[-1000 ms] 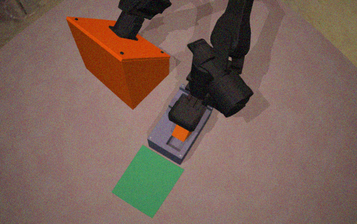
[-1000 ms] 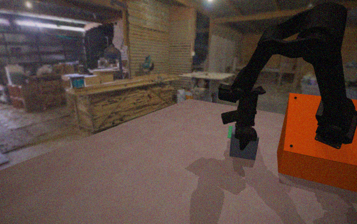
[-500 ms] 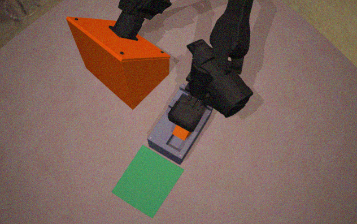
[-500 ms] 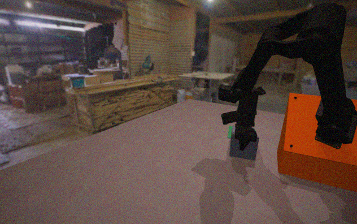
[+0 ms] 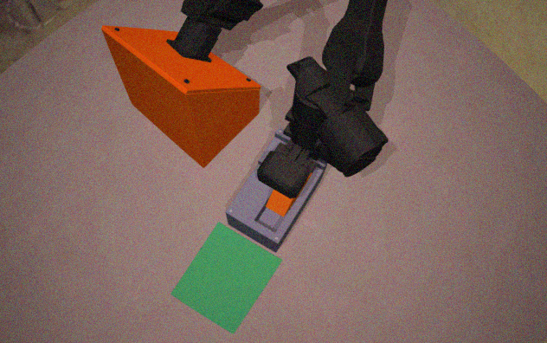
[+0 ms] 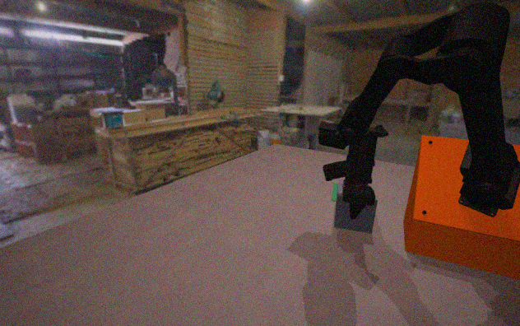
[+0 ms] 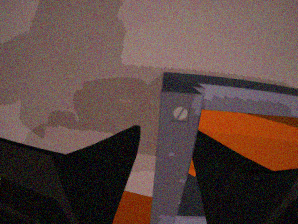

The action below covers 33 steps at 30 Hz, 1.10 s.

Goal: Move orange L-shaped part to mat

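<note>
The orange L-shaped part [image 5: 280, 204] [image 7: 240, 137] sits tilted in the grey tray [image 5: 247, 197] [image 7: 170, 187]. Its end toward the mat is raised, and bare pocket floor shows beyond it. My gripper [image 6: 356, 211] [image 7: 165, 133] points down at the tray end away from the mat, with its fingers part open and nothing between them. In the wrist view the right finger is in front of the part's L-shaped end, and the left finger is outside the tray wall. The exact contact is hidden. The green mat [image 5: 227, 277] [image 6: 335, 192] lies flat beside the tray.
A large orange block [image 5: 173, 100] [image 6: 452, 189] with a sloping top stands beside the tray, carrying a dark mount of the arm. The arm's links [image 5: 357, 43] [image 6: 370, 103] reach over the table behind the gripper.
</note>
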Motion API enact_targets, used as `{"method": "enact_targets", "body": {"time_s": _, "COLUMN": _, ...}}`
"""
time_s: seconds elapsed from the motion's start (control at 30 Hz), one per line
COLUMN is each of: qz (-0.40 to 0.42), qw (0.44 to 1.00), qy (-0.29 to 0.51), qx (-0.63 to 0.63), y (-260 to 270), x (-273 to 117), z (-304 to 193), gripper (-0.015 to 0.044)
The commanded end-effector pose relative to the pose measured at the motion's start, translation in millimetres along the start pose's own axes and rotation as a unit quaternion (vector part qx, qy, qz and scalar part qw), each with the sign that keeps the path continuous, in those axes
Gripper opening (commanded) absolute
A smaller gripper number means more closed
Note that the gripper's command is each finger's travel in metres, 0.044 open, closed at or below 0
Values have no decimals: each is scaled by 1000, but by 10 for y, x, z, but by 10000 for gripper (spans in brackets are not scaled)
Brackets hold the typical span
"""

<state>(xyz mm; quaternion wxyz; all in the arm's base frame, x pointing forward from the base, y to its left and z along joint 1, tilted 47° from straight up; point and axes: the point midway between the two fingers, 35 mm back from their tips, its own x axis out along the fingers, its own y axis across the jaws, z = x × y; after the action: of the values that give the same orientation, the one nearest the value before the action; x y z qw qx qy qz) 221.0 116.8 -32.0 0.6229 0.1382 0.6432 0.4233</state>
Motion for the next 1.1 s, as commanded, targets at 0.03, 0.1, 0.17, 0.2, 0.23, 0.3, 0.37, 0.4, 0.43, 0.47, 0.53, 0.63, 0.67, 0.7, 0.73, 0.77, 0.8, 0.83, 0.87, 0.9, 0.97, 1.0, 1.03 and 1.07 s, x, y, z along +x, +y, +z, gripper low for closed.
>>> {"method": "enact_targets", "body": {"time_s": 0.03, "qz": -2, "qw": 1000, "qy": 1, "qx": 0, "y": 69, "x": -78, "z": -15, "gripper": 180}}
{"method": "enact_targets", "body": {"time_s": 0.1, "qz": -3, "qw": 1000, "qy": 1, "qx": 1, "y": 66, "x": -106, "z": -11, "gripper": 180}}
{"method": "enact_targets", "body": {"time_s": 0.17, "qz": -5, "qw": 1000, "qy": 1, "qx": 1, "y": 34, "x": -227, "z": 10, "gripper": 180}}
{"method": "enact_targets", "body": {"time_s": 0.2, "qz": -7, "qw": 1000, "qy": 1, "qx": 1, "y": 13, "x": -320, "z": 20, "gripper": 180}}
{"method": "enact_targets", "body": {"time_s": 0.23, "qz": -8, "qw": 1000, "qy": 1, "qx": 1, "y": -10, "x": -442, "z": 29, "gripper": 180}}
{"method": "enact_targets", "body": {"time_s": 0.3, "qz": -8, "qw": 1000, "qy": 1, "qx": 2, "y": -42, "x": -698, "z": 27, "gripper": 180}}
{"method": "enact_targets", "body": {"time_s": 0.37, "qz": -6, "qw": 1000, "qy": 2, "qx": 1, "y": -53, "x": -954, "z": 3, "gripper": 180}}
{"method": "enact_targets", "body": {"time_s": 0.4, "qz": -5, "qw": 1000, "qy": 2, "qx": 1, "y": -53, "x": -1028, "z": -8, "gripper": 180}}
{"method": "enact_targets", "body": {"time_s": 0.43, "qz": -4, "qw": 1000, "qy": 2, "qx": 1, "y": -52, "x": -1053, "z": -12, "gripper": 180}}
{"method": "enact_targets", "body": {"time_s": 0.47, "qz": -4, "qw": 1000, "qy": 2, "qx": 1, "y": -52, "x": -1053, "z": -12, "gripper": 180}}
{"method": "enact_targets", "body": {"time_s": 0.53, "qz": -4, "qw": 1000, "qy": 2, "qx": 1, "y": -52, "x": -1053, "z": -12, "gripper": 180}}
{"method": "enact_targets", "body": {"time_s": 0.63, "qz": -4, "qw": 1000, "qy": 2, "qx": 1, "y": -52, "x": -1053, "z": -12, "gripper": 180}}
{"method": "enact_targets", "body": {"time_s": 0.67, "qz": -4, "qw": 1000, "qy": 2, "qx": 1, "y": -52, "x": -1053, "z": -12, "gripper": 180}}
{"method": "enact_targets", "body": {"time_s": 0.7, "qz": -4, "qw": 1000, "qy": 2, "qx": 1, "y": -52, "x": -1053, "z": -12, "gripper": 180}}
{"method": "enact_targets", "body": {"time_s": 0.73, "qz": -4, "qw": 1000, "qy": 2, "qx": 1, "y": -52, "x": -1053, "z": -12, "gripper": 180}}
{"method": "enact_targets", "body": {"time_s": 0.77, "qz": -4, "qw": 1000, "qy": 2, "qx": 1, "y": -52, "x": -1053, "z": -12, "gripper": 180}}
{"method": "enact_targets", "body": {"time_s": 0.8, "qz": -4, "qw": 1000, "qy": 2, "qx": 1, "y": -52, "x": -1053, "z": -12, "gripper": 180}}
{"method": "enact_targets", "body": {"time_s": 0.83, "qz": -4, "qw": 1000, "qy": 2, "qx": 1, "y": -52, "x": -1053, "z": -12, "gripper": 180}}
{"method": "enact_targets", "body": {"time_s": 0.87, "qz": 0, "qw": 1000, "qy": 2, "qx": 6, "y": -43, "x": -1017, "z": -26, "gripper": 180}}
{"method": "enact_targets", "body": {"time_s": 0.9, "qz": 0, "qw": 1000, "qy": 2, "qx": 6, "y": -43, "x": -1017, "z": -26, "gripper": 180}}
{"method": "enact_targets", "body": {"time_s": 0.97, "qz": 0, "qw": 1000, "qy": 2, "qx": 6, "y": -43, "x": -1017, "z": -26, "gripper": 180}}
{"method": "enact_targets", "body": {"time_s": 1.0, "qz": 0, "qw": 1000, "qy": 2, "qx": 6, "y": -43, "x": -1017, "z": -26, "gripper": 180}}
{"method": "enact_targets", "body": {"time_s": 1.03, "qz": 0, "qw": 1000, "qy": 2, "qx": 6, "y": -43, "x": -1017, "z": -26, "gripper": 180}}
{"method": "enact_targets", "body": {"time_s": 1.07, "qz": 0, "qw": 1000, "qy": 2, "qx": 6, "y": -43, "x": -1017, "z": -26, "gripper": 180}}
